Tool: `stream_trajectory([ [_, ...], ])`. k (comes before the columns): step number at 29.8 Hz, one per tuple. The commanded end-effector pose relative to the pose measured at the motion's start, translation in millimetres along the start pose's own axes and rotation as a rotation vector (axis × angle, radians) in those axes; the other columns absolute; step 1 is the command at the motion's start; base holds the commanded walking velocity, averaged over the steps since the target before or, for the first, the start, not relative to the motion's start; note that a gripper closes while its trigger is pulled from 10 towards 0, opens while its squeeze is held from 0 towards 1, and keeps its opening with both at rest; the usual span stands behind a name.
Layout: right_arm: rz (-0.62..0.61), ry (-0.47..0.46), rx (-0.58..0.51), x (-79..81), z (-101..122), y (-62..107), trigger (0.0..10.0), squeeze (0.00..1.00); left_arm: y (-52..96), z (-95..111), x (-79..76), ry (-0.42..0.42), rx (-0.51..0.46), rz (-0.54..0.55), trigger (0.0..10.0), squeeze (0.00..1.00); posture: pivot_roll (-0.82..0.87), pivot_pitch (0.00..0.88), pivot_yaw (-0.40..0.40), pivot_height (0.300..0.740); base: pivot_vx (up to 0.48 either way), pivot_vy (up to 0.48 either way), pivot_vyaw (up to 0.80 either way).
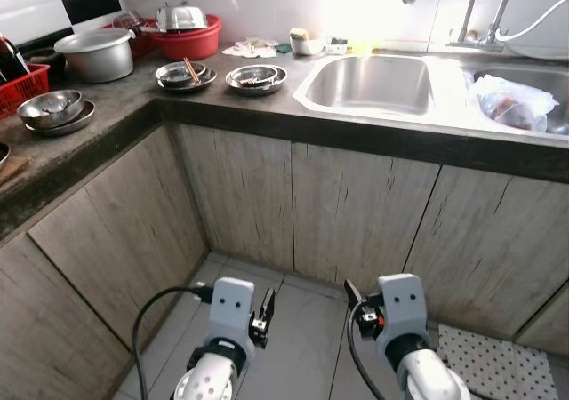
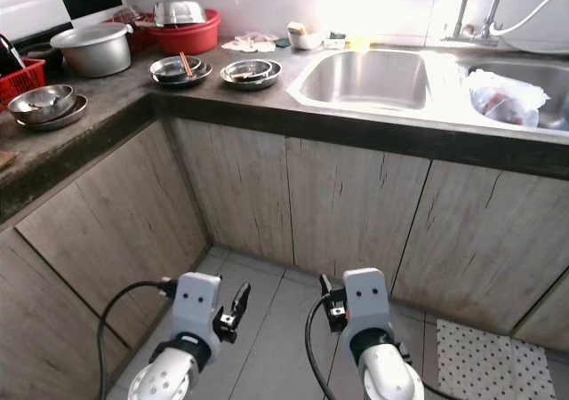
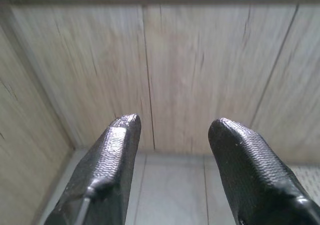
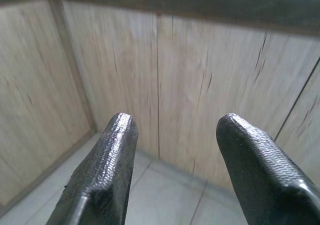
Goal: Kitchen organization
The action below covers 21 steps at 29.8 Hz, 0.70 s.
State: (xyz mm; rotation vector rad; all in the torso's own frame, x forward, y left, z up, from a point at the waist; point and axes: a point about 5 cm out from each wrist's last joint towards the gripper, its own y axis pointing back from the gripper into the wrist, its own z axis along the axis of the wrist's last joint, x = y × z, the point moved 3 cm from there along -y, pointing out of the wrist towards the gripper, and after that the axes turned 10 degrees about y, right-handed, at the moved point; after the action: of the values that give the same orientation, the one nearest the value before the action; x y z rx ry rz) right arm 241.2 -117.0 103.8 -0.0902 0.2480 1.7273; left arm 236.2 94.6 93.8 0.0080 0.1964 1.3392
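Note:
Low in front of the wooden cabinet doors (image 1: 356,213), both arms are held out. My left gripper (image 3: 172,130) is open, nothing between its black fingers. My right gripper (image 4: 175,130) is open and empty too, facing the cabinet fronts. Up on the dark counter (image 1: 133,107) stand a steel bowl with chopsticks (image 1: 186,75), a second steel bowl (image 1: 256,77), stacked steel bowls (image 1: 53,108) at the left, and a large aluminium pot (image 1: 95,53). Behind them a red basin (image 1: 187,37) carries a steel lid (image 1: 181,16).
A steel double sink (image 1: 373,84) is set in the counter at the right, with a plastic bag (image 1: 514,102) in its far basin and taps (image 1: 484,13) behind. A red basket (image 1: 18,84) stands far left. A dotted mat (image 1: 498,360) lies on the tiled floor.

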Motion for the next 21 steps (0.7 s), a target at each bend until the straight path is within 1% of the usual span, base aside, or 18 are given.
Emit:
stream_trajectory([
  [1,-0.002,0.008,-0.045,-0.3,9.2,1.2,10.0,0.00,1.6,5.8,0.8,0.008,-0.032,-0.002,10.0,0.00,0.02,0.000,0.014,0.740,0.000,0.000,0.00],
  [2,0.002,-0.010,-0.051,0.4,9.7,0.9,10.0,0.00,1.5,6.2,-0.6,-0.002,-0.039,-0.011,10.0,0.00,0.02,0.000,0.014,0.740,0.000,0.000,0.00],
  [7,0.031,-0.009,-0.061,3.6,10.6,1.0,10.0,0.00,1.2,6.1,-4.2,-0.019,-0.048,-0.022,10.0,0.00,0.02,0.000,0.010,0.740,0.000,0.000,0.00],
  [13,0.043,-0.008,-0.066,5.7,10.0,-1.3,10.0,0.00,0.1,3.7,-2.5,-0.004,-0.045,-0.003,10.0,0.00,0.02,0.000,0.004,0.740,0.000,0.000,0.00],
  [21,0.058,0.003,-0.070,7.9,10.0,-3.3,10.0,0.00,-0.3,2.2,-2.4,-0.008,-0.041,0.005,10.0,0.00,0.02,0.000,0.004,0.740,0.000,0.000,0.80],
])
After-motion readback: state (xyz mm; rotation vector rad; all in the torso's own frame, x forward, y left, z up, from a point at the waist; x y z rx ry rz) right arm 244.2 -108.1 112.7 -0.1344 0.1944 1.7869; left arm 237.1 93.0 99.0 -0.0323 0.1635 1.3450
